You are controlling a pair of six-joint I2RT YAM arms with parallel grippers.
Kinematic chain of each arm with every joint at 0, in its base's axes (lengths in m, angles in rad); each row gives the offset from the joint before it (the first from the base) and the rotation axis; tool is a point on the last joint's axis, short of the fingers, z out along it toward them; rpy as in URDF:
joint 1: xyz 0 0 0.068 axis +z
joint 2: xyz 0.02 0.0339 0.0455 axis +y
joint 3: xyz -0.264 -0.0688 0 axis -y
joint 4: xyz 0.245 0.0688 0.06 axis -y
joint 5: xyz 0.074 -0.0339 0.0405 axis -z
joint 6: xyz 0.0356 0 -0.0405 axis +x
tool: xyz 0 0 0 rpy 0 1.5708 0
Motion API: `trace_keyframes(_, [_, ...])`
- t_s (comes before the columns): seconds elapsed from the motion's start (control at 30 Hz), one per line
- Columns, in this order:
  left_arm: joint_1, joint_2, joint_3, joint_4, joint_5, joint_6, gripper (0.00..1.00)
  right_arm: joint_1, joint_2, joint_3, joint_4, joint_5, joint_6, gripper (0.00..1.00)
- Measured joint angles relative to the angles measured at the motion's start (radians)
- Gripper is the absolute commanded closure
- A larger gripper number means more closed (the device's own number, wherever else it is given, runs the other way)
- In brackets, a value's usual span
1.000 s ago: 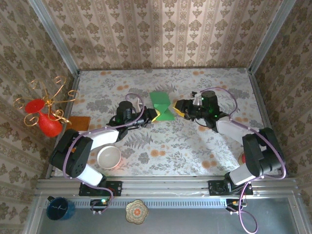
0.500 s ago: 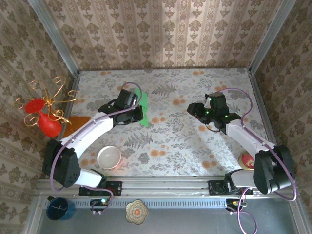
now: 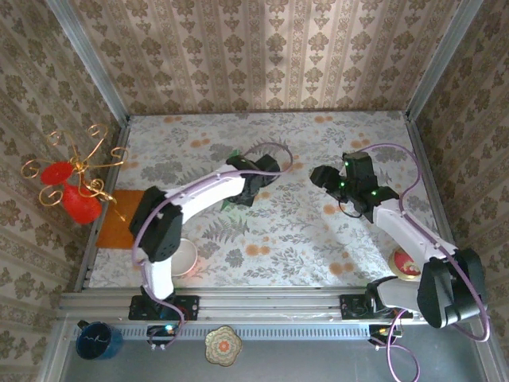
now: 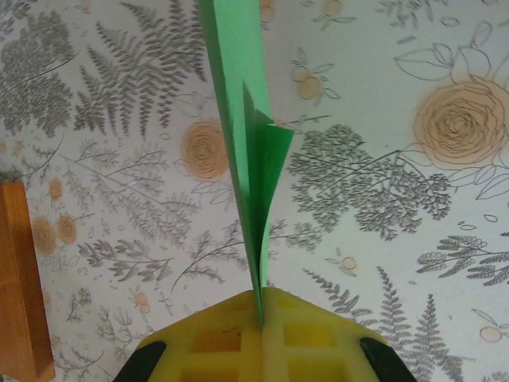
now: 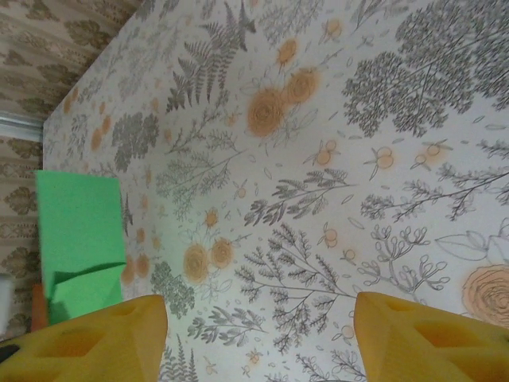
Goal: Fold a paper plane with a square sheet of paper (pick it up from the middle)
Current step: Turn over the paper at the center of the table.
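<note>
The left gripper pinches the green paper by one edge, and the right gripper is open and empty. The paper could slip out.

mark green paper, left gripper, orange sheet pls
green paper (image 4: pixel 246 143), left wrist view, middle of the folded sheet
left gripper (image 4: pixel 261 301), left wrist view, between its yellow pads
orange sheet (image 3: pixel 118 224), top external view, its bare middle
</note>
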Motion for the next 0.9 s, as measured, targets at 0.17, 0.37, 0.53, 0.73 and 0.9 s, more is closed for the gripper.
trace_keyframes(0.17, [-0.018,0.101,0.015,0.059,0.085,0.000,0.90,-0.007,-0.008,-0.003,-0.034,0.040,0.001,0.36])
trace_keyframes(0.37, [-0.005,0.108,-0.014,0.209,0.288,-0.013,0.71,-0.033,-0.008,-0.011,-0.057,0.047,0.004,0.36])
trace_keyframes(0.53, [0.034,0.084,-0.090,0.326,0.443,-0.026,0.57,-0.037,0.005,-0.011,-0.061,0.044,0.003,0.36])
trace_keyframes(0.73, [0.125,-0.106,-0.263,0.486,0.605,-0.064,0.45,-0.011,0.091,0.014,-0.063,0.008,0.000,0.37])
trace_keyframes(0.9, [0.230,-0.299,-0.426,0.628,0.674,-0.109,0.31,0.118,0.219,0.103,-0.048,-0.016,0.000,0.39])
